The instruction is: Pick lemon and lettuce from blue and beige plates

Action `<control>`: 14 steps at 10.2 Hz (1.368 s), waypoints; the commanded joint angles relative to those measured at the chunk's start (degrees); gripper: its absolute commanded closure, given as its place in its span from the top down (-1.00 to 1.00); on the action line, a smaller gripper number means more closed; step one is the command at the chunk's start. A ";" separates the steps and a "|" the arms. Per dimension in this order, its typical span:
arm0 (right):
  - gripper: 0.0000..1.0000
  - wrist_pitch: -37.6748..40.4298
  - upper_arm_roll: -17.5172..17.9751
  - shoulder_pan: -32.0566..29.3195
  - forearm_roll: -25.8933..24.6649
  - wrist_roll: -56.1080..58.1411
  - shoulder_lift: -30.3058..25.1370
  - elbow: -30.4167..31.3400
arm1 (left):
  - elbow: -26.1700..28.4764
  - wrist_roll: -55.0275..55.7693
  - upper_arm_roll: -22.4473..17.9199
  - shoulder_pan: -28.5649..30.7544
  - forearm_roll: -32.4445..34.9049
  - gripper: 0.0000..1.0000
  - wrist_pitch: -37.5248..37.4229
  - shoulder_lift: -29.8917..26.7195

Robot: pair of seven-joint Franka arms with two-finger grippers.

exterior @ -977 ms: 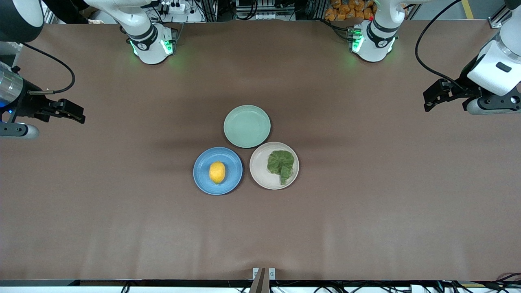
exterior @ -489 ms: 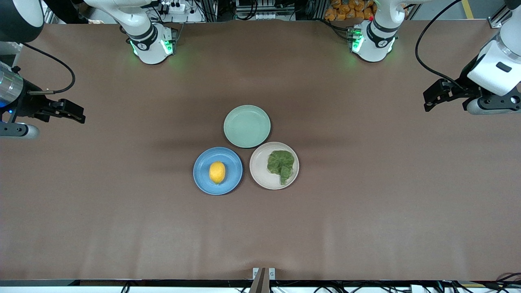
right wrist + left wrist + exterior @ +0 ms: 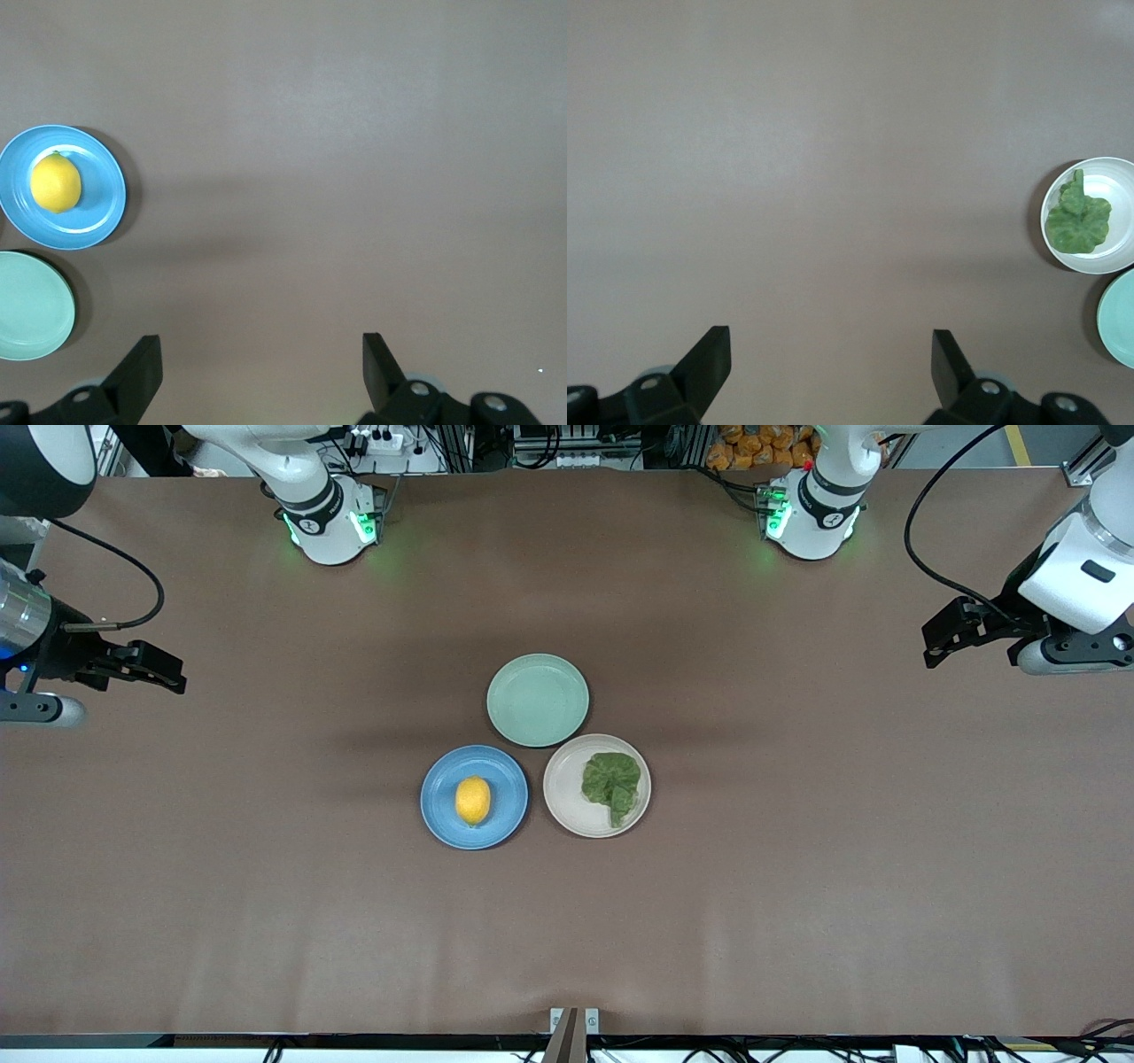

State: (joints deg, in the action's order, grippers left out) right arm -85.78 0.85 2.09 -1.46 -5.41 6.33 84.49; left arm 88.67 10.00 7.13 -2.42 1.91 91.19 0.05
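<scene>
The brown desk (image 3: pixel 797 868) carries three plates clustered at its middle. The blue plate (image 3: pixel 474 797) holds the dimpled yellow lemon (image 3: pixel 472 800); beside it, toward the left arm's end, the beige plate (image 3: pixel 597 785) holds the crinkled dark green lettuce (image 3: pixel 612 783). The mint plate (image 3: pixel 538 700) sits near both. The left hand (image 3: pixel 831 359) and right hand (image 3: pixel 261 359) spread wide over bare desk at their own ends. No writing is readable.

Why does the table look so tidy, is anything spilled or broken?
Nothing stands out. The lemon sits on the blue plate, the lettuce lies flat on the beige plate, and the mint plate holds nothing. The left tool and right tool wait open at the table's ends.
</scene>
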 commanded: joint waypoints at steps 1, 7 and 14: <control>1.00 0.35 0.46 -0.59 -0.03 -0.22 -0.88 0.76 | -0.52 -1.65 -0.01 0.57 -1.29 1.00 -1.10 -0.40; 1.00 0.44 0.46 -0.68 -0.03 -0.22 -0.89 0.76 | -0.25 -1.83 0.69 -0.83 -2.43 1.00 -1.02 1.97; 1.00 0.35 0.46 -0.60 -0.03 -0.30 -0.88 0.76 | -0.34 -0.07 1.92 -6.98 -4.63 1.00 2.23 8.20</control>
State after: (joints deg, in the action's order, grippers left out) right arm -85.63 0.84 2.08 -1.46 -5.41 6.34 84.60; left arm 88.97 9.88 8.90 -8.36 -1.10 92.39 6.93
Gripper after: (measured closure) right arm 0.000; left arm 0.000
